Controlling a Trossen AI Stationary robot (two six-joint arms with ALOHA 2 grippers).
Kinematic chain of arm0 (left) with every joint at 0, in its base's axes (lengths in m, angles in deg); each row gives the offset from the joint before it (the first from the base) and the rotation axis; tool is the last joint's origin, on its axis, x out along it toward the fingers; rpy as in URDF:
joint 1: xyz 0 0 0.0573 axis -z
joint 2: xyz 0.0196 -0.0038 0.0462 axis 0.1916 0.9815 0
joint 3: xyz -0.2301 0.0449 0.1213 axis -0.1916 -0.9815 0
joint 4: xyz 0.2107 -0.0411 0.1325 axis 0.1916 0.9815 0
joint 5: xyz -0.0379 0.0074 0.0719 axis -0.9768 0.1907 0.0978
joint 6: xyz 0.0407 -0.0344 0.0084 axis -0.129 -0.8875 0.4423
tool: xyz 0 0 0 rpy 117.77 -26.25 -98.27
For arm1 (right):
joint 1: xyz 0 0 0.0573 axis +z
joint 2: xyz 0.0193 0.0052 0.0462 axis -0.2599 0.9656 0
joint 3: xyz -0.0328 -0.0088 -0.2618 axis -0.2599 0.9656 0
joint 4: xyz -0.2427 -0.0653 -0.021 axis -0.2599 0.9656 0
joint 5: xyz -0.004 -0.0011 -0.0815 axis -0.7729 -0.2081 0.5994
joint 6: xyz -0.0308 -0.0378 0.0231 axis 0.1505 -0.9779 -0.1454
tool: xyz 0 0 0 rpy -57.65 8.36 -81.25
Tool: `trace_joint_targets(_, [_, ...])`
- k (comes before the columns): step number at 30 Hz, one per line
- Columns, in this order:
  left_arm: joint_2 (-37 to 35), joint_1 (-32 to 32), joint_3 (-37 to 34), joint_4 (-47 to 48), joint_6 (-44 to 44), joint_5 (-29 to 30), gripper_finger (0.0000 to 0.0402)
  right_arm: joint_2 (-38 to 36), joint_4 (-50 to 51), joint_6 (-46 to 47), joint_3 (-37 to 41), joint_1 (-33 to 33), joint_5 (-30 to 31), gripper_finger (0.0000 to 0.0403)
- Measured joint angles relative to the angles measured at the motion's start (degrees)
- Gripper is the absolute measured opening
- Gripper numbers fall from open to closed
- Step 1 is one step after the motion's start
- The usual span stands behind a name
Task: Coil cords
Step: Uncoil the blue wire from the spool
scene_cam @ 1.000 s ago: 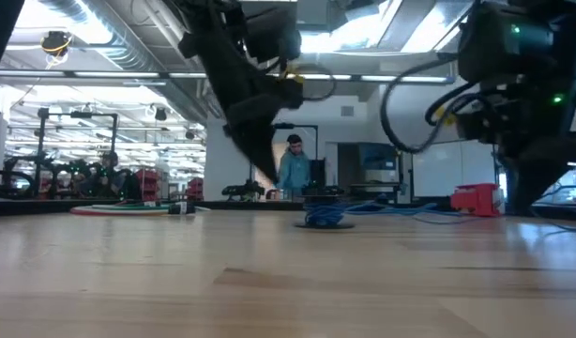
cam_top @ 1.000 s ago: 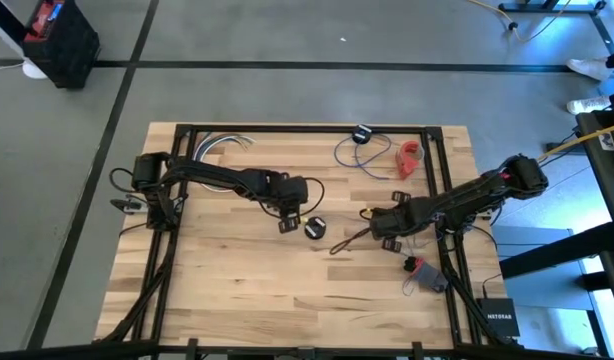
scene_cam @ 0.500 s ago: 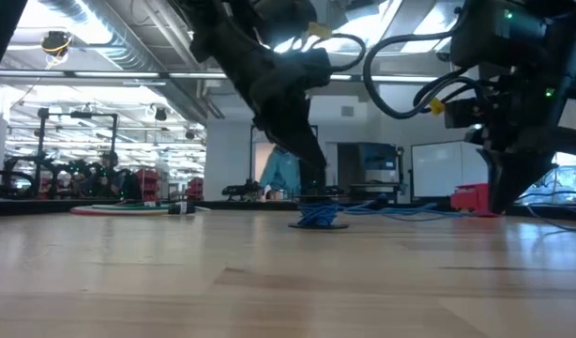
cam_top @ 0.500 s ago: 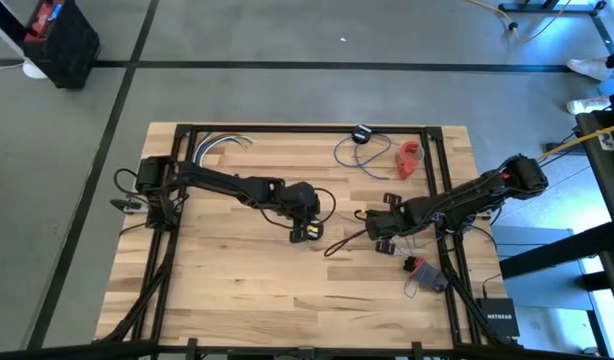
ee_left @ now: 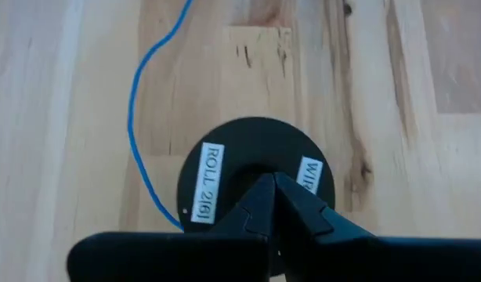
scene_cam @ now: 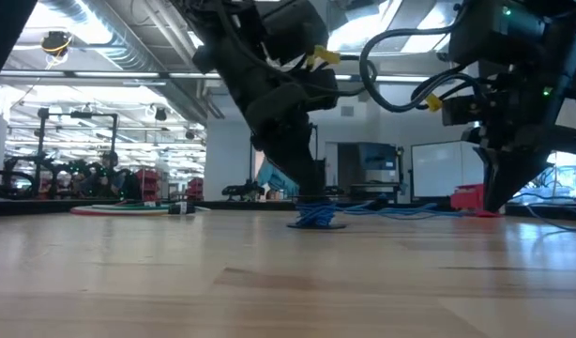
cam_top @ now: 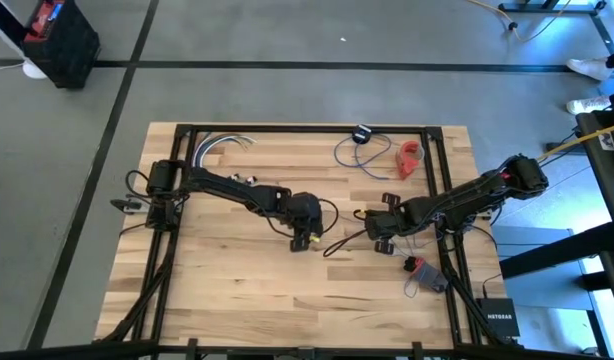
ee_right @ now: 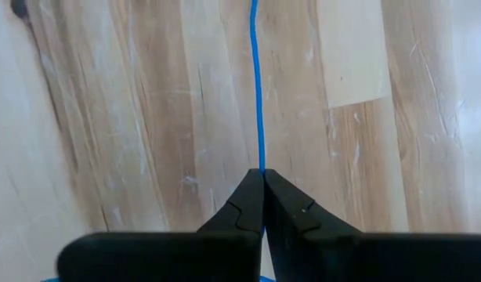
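A black round spool [ee_left: 225, 168] with white labels lies flat on the wooden table, wound with thin blue cord [scene_cam: 316, 221]. The cord [ee_left: 139, 117] runs off it across the table [cam_top: 342, 240]. My left gripper [ee_left: 273, 184] is shut, with its tips over the spool's centre, and in the high view [cam_top: 305, 238] it hides most of the spool. My right gripper [ee_right: 262, 174] is shut on the blue cord, right of the spool [cam_top: 368, 230]. My left gripper comes down on the spool from above, its shut fingertips [ee_left: 260, 192] on the middle of the spool's top face [ee_left: 248, 164]. The spool lies flat on the table. Whether the tips sit in a centre hole is hidden by the fingers. My right gripper pinches the thin blue cord [ee_right: 259, 160] between its two fingertips, a single strand. The fingers lie along the cord, slanting down from the table's right side. From the tips the cord runs straight on, low over the table.
A second blue cord in loops [cam_top: 355, 155] with a small black piece [cam_top: 362, 133] lies at the far edge, next to a red object [cam_top: 410, 158]. Pale wires [cam_top: 222, 143] lie at the far left. A red and grey object [cam_top: 423, 274] lies near the right edge.
My left gripper has moved toward the table's right and near edges and come down onto the black spool, which lay uncovered beside it a second ago. My right gripper keeps its hold on the cord and has shifted a little toward the left.
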Motion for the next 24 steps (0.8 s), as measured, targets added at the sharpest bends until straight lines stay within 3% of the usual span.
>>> trace_joint_targets(10, [-0.85,-1.92,0.26,13.65,-2.76,-0.07,0.0001,0.0,0.48,-0.39,-0.02,0.0,-0.01,0.0009])
trace_joint_targets(24, [-3.48,-1.96,-0.34,30.41,-8.61,1.31,0.0001,-0.05,8.87,2.07,-0.22,0.0,1.49,0.001])
